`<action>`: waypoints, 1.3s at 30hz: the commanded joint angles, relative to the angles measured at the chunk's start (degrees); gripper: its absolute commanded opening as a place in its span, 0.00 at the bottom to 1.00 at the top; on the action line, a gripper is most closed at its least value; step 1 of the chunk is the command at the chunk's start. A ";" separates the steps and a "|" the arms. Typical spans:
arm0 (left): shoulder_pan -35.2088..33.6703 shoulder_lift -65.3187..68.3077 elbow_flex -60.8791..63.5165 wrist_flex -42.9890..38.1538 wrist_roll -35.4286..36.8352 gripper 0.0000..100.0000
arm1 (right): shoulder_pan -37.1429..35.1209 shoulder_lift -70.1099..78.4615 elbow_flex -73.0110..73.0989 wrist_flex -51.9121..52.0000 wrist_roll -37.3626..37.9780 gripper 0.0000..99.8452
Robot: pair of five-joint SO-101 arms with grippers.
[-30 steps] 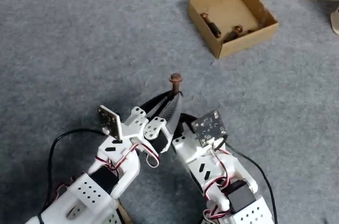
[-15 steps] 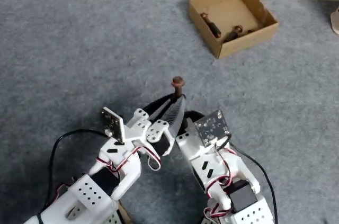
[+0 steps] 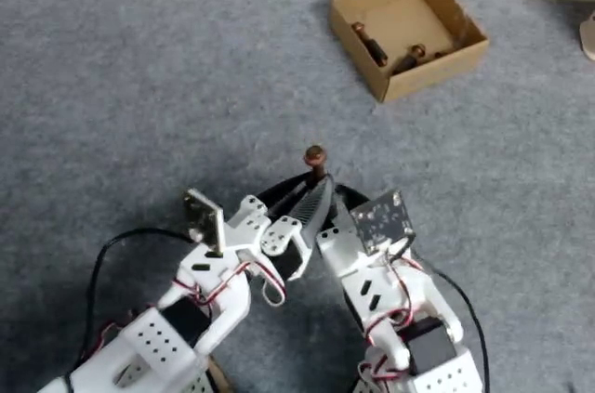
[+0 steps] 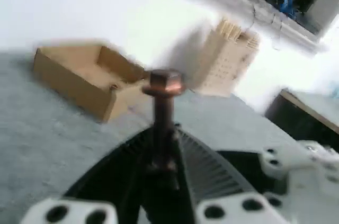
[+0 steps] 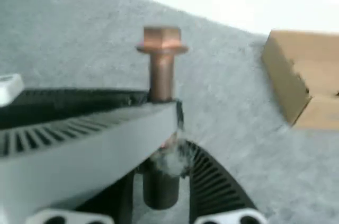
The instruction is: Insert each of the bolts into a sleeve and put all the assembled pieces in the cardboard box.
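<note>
A copper bolt stands head up where both grippers meet, in the middle of the grey mat. My left gripper is shut on the bolt at its shank. My right gripper is shut on a dark sleeve, just below the bolt; the shank's lower end runs down toward the sleeve behind the left gripper's finger. The open cardboard box sits at the far right with at least three pieces inside.
Bare grey mat spreads between the arms and the box. A pale object sits at the right edge. In the left wrist view a light wooden block stands beyond the box.
The bolt and the left gripper have drawn back toward the arms' bases and slightly right; the right gripper has moved right. Both grips stay as they were.
</note>
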 commanded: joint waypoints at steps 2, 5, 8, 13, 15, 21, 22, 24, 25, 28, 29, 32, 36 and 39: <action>3.74 0.13 -0.57 0.97 -0.62 0.00 | 2.86 -0.40 -6.64 -2.24 -0.79 0.01; 3.74 0.13 -1.80 4.66 -0.62 0.00 | 2.86 -0.40 -6.55 -2.24 -0.79 0.01; 4.88 0.13 -2.86 8.09 -0.70 0.03 | 2.86 -0.40 -6.64 -2.24 -0.79 0.01; 7.69 0.13 -2.33 9.05 -0.70 0.24 | 2.95 -0.40 -6.64 -2.24 -0.79 0.01; 8.04 0.13 -2.24 10.29 -0.53 0.33 | 2.95 -0.40 -6.64 -2.24 -0.79 0.01; 8.13 0.13 -2.86 16.09 -0.44 0.47 | 2.95 -0.40 -6.64 -2.24 -0.79 0.01; 7.87 0.13 -2.86 16.18 -0.44 0.48 | 3.03 -0.40 -6.64 -2.24 -0.79 0.01; 7.34 0.13 -2.86 16.26 -0.53 0.48 | 3.74 -0.40 -6.64 -2.24 -0.70 0.01; 6.73 0.13 -2.86 16.26 -0.62 0.49 | 4.62 -0.31 -6.64 -2.24 -0.70 0.01; 4.79 0.13 -2.86 16.26 -0.70 0.49 | 8.04 0.22 -6.46 -2.33 -0.62 0.01; 4.09 0.13 -2.95 16.26 -0.70 0.49 | 8.84 0.22 -6.46 -2.33 -0.26 0.01; 2.42 0.13 -4.00 16.79 -0.70 0.49 | 9.98 0.31 -6.37 -3.56 3.78 0.01; 0.57 0.13 -5.49 20.66 -0.70 0.49 | 9.98 0.40 -5.93 -3.65 7.03 0.01; -0.57 0.13 -6.29 22.86 -0.70 0.49 | 12.09 0.40 -5.93 -3.74 7.30 0.01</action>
